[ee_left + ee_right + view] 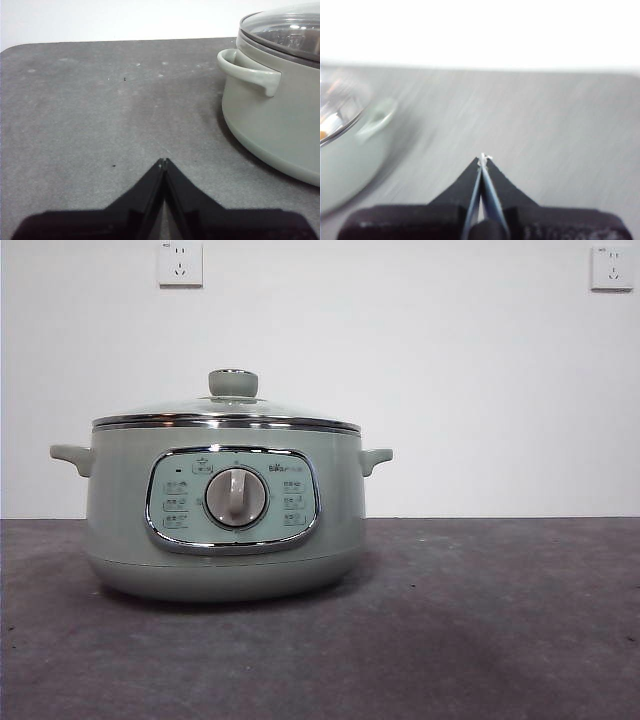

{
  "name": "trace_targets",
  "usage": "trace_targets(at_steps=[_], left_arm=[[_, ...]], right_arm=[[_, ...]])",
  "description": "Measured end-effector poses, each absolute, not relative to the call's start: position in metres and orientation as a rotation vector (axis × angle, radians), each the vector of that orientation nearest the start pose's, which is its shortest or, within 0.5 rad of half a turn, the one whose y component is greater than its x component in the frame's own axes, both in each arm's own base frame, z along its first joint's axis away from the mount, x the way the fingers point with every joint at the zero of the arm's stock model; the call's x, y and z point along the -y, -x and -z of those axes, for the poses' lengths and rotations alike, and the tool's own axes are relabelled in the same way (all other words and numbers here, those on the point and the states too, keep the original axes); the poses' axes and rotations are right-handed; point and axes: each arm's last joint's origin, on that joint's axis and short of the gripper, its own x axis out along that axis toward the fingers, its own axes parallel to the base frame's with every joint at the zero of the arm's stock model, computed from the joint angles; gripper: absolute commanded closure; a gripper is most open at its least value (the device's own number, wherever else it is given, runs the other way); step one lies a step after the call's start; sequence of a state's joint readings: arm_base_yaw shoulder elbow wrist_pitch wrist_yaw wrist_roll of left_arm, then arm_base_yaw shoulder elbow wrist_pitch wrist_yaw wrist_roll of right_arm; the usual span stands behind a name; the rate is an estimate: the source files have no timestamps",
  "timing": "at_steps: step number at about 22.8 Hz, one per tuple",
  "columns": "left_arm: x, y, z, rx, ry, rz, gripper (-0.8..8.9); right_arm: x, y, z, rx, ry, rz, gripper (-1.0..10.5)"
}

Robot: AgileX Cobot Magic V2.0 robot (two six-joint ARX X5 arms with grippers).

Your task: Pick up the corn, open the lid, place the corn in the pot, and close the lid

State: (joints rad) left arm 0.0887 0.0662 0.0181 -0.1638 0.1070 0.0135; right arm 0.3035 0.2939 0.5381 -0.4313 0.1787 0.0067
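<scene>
The pale sage-green pot (225, 520) stands on the grey table, left of centre in the front view, its dial facing me. The glass lid (228, 415) with a green knob rests shut on it. The corn is out of view. My left gripper (164, 162) is shut and empty, low over the table beside the pot (280, 115), near one side handle. My right gripper (483, 159) is also shut and empty, over bare table on the other side of the pot (347, 145); its view is blurred by motion. Neither arm shows in the front view.
A white wall with two sockets (180, 262) (611, 267) rises behind the table. The grey table surface (480, 620) stretches to the right of the pot.
</scene>
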Motion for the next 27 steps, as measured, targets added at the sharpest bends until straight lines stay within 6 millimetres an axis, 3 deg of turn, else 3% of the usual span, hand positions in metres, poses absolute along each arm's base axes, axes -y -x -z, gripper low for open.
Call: trace_targets(at_steps=[3,8,16,27], left_arm=[[-0.006,-0.098,-0.149,-0.210,0.008,0.020,8.17],[-0.006,-0.098,-0.149,-0.212,0.008,0.020,8.17],[-0.006,-0.099,-0.149,-0.213,0.007,0.020,8.17],[-0.006,-0.099,-0.149,-0.213,0.008,0.020,8.17]], right_arm=[[-0.012,-0.086,-0.227,-0.019,0.059,-0.069,9.6],[-0.009,-0.093,-0.184,-0.023,0.072,-0.089,9.6],[-0.008,-0.096,-0.160,-0.092,0.076,-0.085,9.6],[0.002,-0.095,-0.152,-0.180,0.064,0.021,9.6]])
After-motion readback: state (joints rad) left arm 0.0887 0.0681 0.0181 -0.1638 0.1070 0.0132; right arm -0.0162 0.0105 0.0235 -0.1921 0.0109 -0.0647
